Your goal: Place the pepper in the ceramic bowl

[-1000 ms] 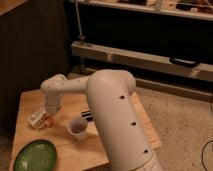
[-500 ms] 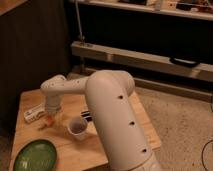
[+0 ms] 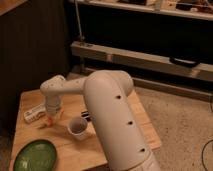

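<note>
Wooden table [image 3: 145, 131], gripper [image 3: 51, 118] down over pepper [image 3: 48, 121], orientation hidden.

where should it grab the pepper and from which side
Across the middle of its slender body, coming straight down from above. The pepper lies flat on the wooden table, between the white tube and the plastic cup, so its sides are hemmed in. The gripper hangs right over it already; the ceramic bowl sits nearer the front edge.
</note>
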